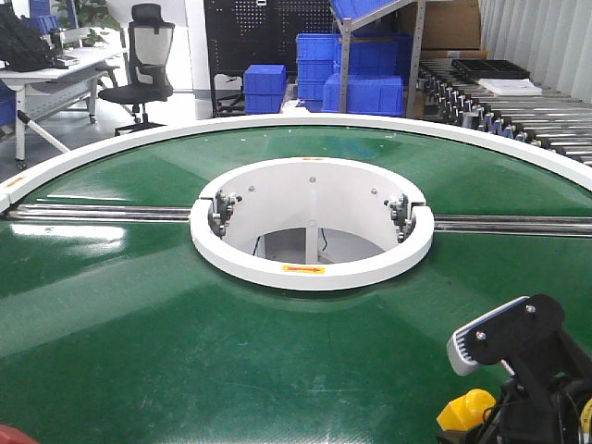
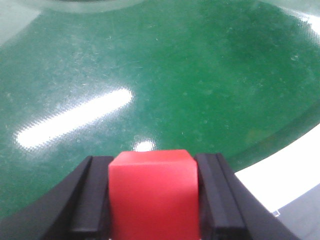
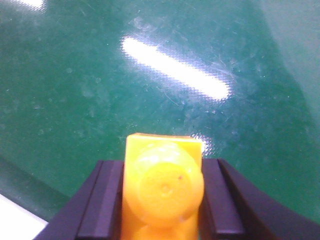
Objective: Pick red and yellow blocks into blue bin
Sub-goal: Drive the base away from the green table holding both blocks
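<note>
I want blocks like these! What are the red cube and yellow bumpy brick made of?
The small plain red cube looks like matte plastic or painted wood: even colour, no shine; I cannot tell which. The yellow studded toy brick looks like smooth moulded plastic: rounded stud, translucent glow.

Overhead strips are glaring white across the glossy green bench (image 2: 225, 75); the close-up yellow brick (image 3: 162, 192) is blurring soft.

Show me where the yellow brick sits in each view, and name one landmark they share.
Exterior front: yellow brick low at the right, near the bottom edge.
Left wrist: not in it; only the red cube shows.
Right wrist: bottom centre, gripped in the right tool.
Shared landmark: the glossy green belt.
</note>
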